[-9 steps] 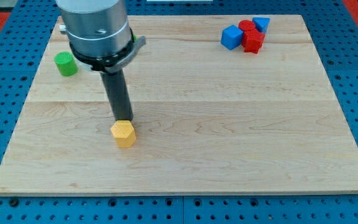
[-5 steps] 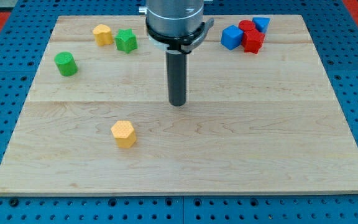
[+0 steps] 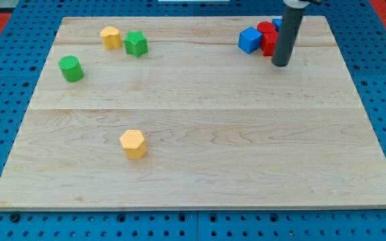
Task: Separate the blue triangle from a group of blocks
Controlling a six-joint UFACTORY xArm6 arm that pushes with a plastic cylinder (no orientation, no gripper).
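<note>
A group of blocks sits at the view's top right: a blue cube [image 3: 249, 39], a red cylinder [image 3: 265, 28] and a red block [image 3: 269, 42]. The blue triangle [image 3: 277, 23] is partly hidden behind the rod; about its left half shows. My tip [image 3: 281, 63] rests on the board just below and to the right of the red block, close to the group.
A yellow block [image 3: 110, 36] and a green star-shaped block [image 3: 136, 43] lie at the top left. A green cylinder [image 3: 70, 68] is at the left. A yellow hexagonal block [image 3: 133, 143] lies at the lower left of the wooden board [image 3: 200, 167].
My tip has moved from beside the yellow hexagonal block, across the board's middle, to the top right next to the red and blue group. No blocks have moved.
</note>
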